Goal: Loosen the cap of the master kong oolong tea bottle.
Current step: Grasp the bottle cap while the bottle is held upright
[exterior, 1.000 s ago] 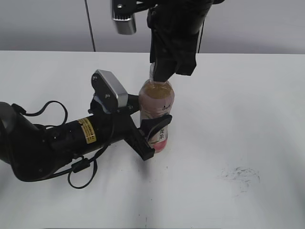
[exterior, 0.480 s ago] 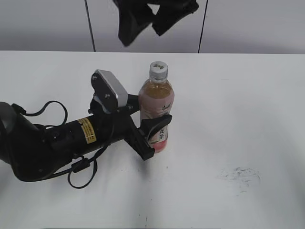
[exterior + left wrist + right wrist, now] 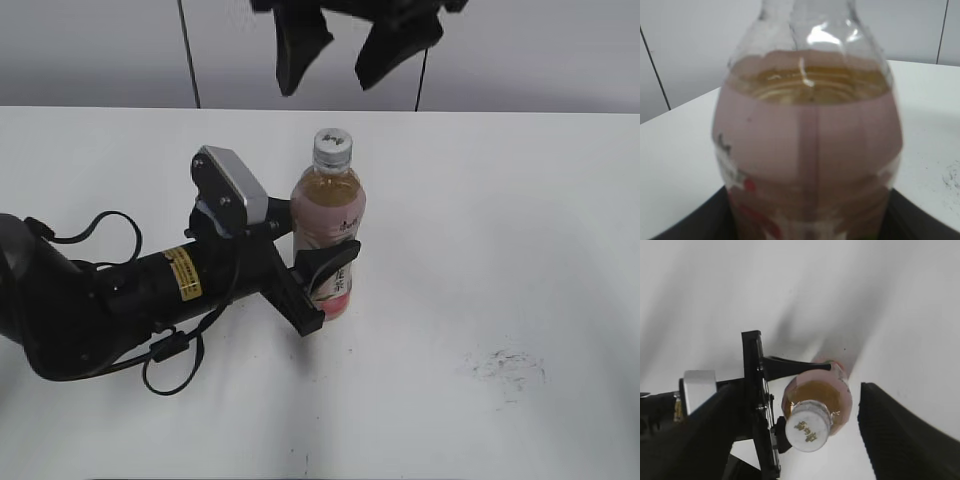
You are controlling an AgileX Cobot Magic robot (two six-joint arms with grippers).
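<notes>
The left gripper (image 3: 325, 285) clamps the master kong oolong tea bottle (image 3: 328, 225) upright mid-bench, bracing it against twisting; the right gripper (image 3: 345, 45), wide open and empty, hangs at twelve o'clock above the cap (image 3: 332, 146).

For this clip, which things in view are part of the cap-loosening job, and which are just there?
Job:
- slim clear plastic bottle of amber tea with pink label, upright
- small round white screw cap, on the bottle
- left gripper, clamped on the bottle's lower body
- right gripper, open above the cap, apart from it

Just there:
- white table
- dark scuff mark on the table
</notes>
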